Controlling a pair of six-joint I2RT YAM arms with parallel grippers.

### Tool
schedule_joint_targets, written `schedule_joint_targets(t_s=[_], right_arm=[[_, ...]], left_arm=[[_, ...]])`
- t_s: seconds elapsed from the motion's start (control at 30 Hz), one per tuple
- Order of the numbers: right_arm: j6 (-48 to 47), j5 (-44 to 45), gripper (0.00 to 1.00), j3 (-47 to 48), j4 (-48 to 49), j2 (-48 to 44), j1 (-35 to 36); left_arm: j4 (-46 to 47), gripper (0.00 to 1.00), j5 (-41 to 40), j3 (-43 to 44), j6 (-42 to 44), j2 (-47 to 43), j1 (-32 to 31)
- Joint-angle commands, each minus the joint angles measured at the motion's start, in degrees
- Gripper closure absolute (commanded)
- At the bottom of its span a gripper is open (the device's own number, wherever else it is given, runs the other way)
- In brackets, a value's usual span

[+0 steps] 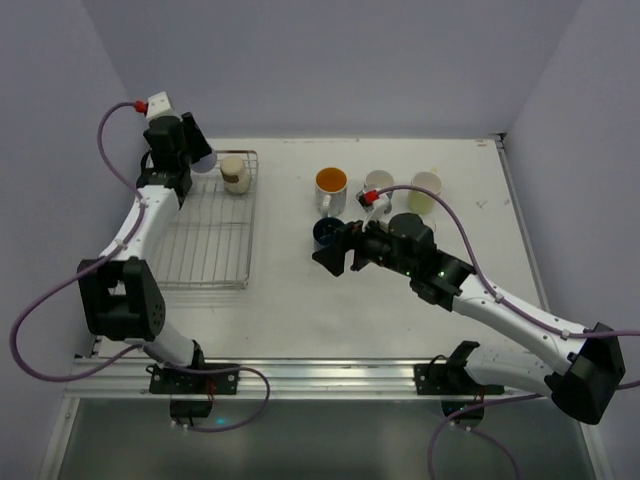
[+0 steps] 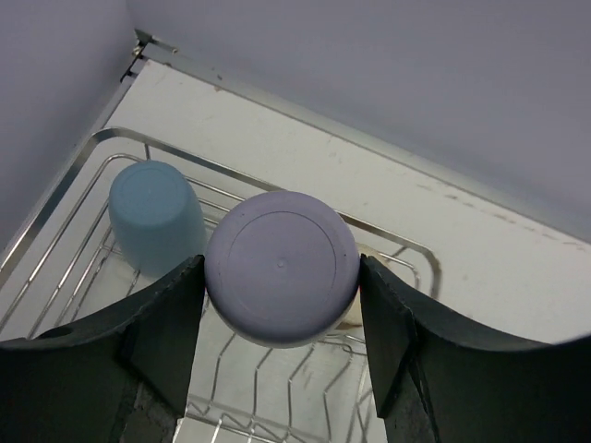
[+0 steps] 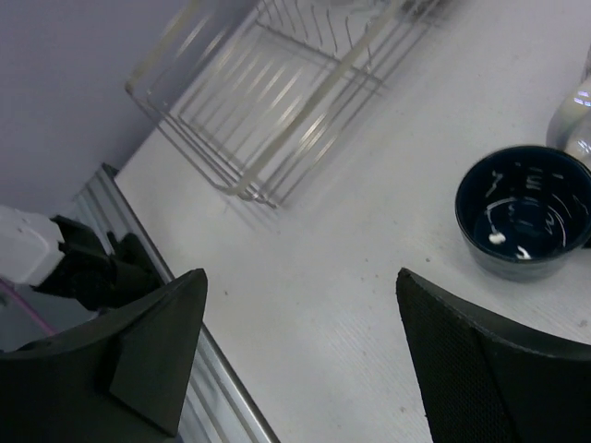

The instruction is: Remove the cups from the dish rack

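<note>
Top view, left claw (image 1: 200,158): clamped on the lavender cup (image 1: 206,163) at the rack's (image 1: 205,250) 11 o'clock corner.
Top view, neighbour: beige cup (image 1: 234,173) stands near, at the lavender cup's 3 o'clock.
Top view, right claw (image 1: 330,258): apart and empty, with the navy cup (image 1: 328,232) at its 12 o'clock on the table (image 1: 300,330).
Left wrist, grip: fingers (image 2: 166,314) press both sides of the upturned lavender cup. The blue cup (image 2: 155,214) is at its 10 o'clock, in the rack.
Left wrist, advice: lift straight up until clear of the rim, then swing out over the table. Avoid brushing the beige or blue cup.
Right wrist, jaws: wide, nothing between. Navy cup at 3 o'clock, rack blurred at 12.
</note>
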Motion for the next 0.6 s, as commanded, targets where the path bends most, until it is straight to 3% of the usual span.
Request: schedule_joint_targets(t_s=[0.0,0.03,0.13,0.3,0.43,0.57], right_arm=[[6.8,-3.2,0.14,0.6,8.3,-2.9,-0.1],[8.0,-3.6,0.09,0.2,9.2,-3.3,-0.1],[14.5,-4.3,0.06,-1.8,14.1,-4.7,-0.1],[21.0,-6.2,0.1,-5.5,24.8,-4.8,-0.1],[27.5,-7.3,0.11,-8.7,34.5,-1.6,-0.1],[29.5,-8.5,0.11,-9.4,41.9,1.8,-0.1]], left_arm=[[3.0,0.9,2.6,-5.1,-6.4,-10.3,-0.1],[3.0,0.91,5.1,-7.0,-9.1,-12.7,-0.1],[5.3,0.92,12.9,-15.4,-14.8,-22.6,-0.2],[12.0,0.92,28.4,-31.1,-25.0,-40.6,-1.6],[18.8,0.92,42.1,-37.3,-35.9,-50.1,-2.2],[24.1,0.92,45.6,-42.3,-42.5,-56.3,-3.9]])
